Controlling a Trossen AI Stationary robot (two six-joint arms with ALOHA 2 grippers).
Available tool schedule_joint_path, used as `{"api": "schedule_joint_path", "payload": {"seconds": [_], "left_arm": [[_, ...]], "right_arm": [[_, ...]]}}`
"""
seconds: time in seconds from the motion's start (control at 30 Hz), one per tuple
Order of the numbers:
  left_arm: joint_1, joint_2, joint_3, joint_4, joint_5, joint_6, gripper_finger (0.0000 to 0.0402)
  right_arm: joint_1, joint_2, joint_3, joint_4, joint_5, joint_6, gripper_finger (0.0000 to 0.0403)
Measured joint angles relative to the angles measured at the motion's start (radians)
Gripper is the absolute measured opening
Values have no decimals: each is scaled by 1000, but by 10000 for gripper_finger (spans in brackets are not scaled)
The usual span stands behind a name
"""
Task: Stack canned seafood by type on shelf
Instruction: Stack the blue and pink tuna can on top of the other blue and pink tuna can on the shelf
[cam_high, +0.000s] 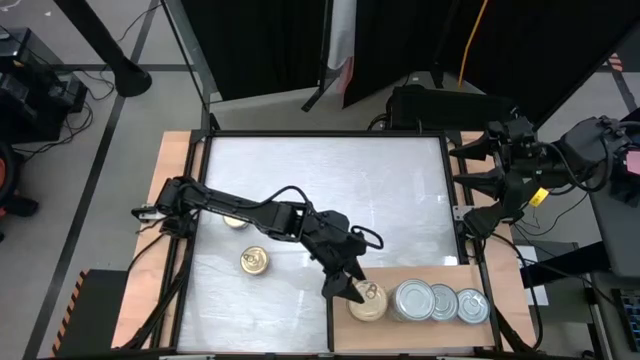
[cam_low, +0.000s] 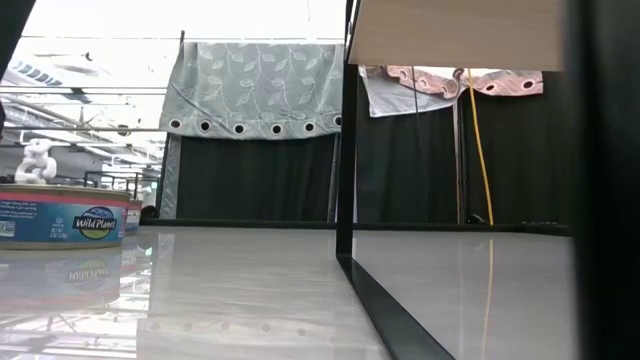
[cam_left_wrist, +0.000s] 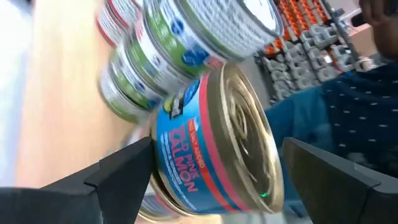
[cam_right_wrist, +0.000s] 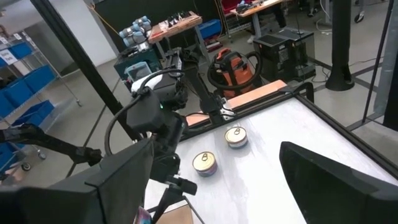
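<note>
The left gripper (cam_high: 352, 290) reaches across the white worktop (cam_high: 330, 190) to the near-left end of the wooden shelf (cam_high: 420, 275), its jaws closed on a gold-topped pink salmon can (cam_left_wrist: 217, 149). It holds the can on top of another gold-topped can, seemingly so that salmon stacks on salmon. Just beside it stand the silver-topped cans (cam_high: 440, 302), stacked in a row along the shelf, keeping the types apart. Two more gold-topped cans (cam_high: 254, 262) wait on the worktop, well apart from the shelf. The right gripper (cam_high: 470, 195) is parked off the worktop's right edge, jaws spread wide and empty.
</note>
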Motion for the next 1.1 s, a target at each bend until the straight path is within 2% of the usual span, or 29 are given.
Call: {"api": "schedule_joint_path", "payload": {"seconds": [0.13,0.23,0.47,0.57,0.67,0.8,0.93,1.03,1.1], "left_arm": [[-6,-1,25,-17,-68,78,352],[-7,-5,46,-29,-83,118,352],[-4,-5,80,-79,-117,115,352],[0,-5,131,-191,-177,35,352],[13,-3,226,-422,-229,-55,343],[23,-7,370,-848,-380,-168,300],[21,-9,435,-1235,-398,-190,238],[12,-47,389,-1252,-376,-222,184],[-13,-80,344,-1242,-405,-317,149]], "right_arm": [[0,0,0,-12,0,0,340],[0,0,0,-18,0,-3,340],[0,0,0,-20,-4,-2,340],[0,0,0,-22,-8,12,340],[0,0,0,-37,-25,26,340],[0,0,0,-54,-32,27,340],[0,0,0,-59,-31,27,340],[0,0,0,-59,-32,27,340],[0,0,0,-60,-35,38,340]]}}
